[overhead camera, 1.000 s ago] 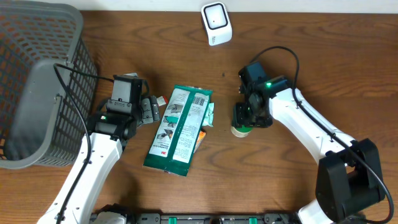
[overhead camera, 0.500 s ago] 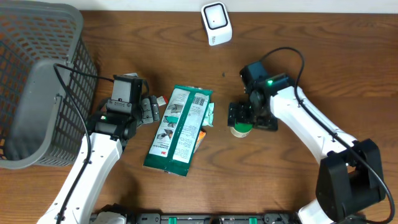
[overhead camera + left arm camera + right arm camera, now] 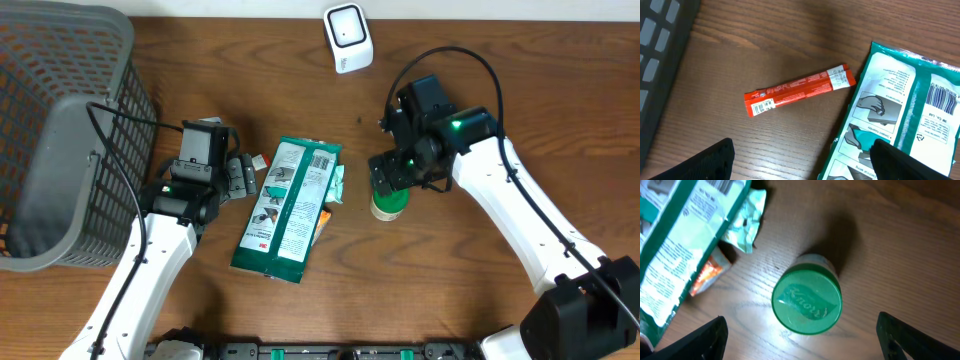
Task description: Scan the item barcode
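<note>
Spanning the whole view, the dark wooden surface carries a grey mesh basket at its left edge and a white scanner at the far edge. A green-and-white packet lies in the middle, an orange stick beside it. The right claw is spread wide above the upright green-lidded jar, not touching it; the left claw is spread too, holding nothing

"Knorr" across the jar's green lid
</note>
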### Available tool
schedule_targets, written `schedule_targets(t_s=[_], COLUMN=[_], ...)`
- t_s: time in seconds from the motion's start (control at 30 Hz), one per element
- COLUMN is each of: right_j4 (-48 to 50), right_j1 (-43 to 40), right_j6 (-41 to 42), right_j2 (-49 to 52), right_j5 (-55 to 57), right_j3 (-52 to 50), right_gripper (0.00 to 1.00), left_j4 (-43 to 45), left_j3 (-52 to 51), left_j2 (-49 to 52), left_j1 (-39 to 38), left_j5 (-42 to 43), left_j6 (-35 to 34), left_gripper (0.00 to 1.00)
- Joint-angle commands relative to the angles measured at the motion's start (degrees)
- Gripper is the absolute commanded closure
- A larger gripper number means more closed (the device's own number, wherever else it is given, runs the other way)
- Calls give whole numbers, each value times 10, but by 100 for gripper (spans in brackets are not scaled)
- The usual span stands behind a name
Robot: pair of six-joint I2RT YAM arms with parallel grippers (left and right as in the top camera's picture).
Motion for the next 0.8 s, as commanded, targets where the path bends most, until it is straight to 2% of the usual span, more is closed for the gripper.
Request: schedule_targets(t_s=[0.0, 0.27, 0.37, 0.6, 0.77], right_j4=[-3, 0, 1, 2, 5], right_j1=[10, 35, 36, 36, 36], right_j6=[-24, -27, -27, -27, -27], right_j2=[18, 63, 75, 122, 151], right_j5=[-1, 48, 49, 47, 47], right_j3=[0, -5, -5, -5, -5], right_gripper=[10, 9, 1, 1, 18], left_j4=[0, 0, 0, 0, 0], left_j3=[11, 11, 11, 11, 11], left_j2=[2, 2, 2, 2, 2], left_j1=[3, 3, 3, 3, 3], left_j5=[-2, -2, -2, -2, -2], left_j6=[-3, -3, -3, -3, -3], left_gripper=[12, 12, 12, 12, 12])
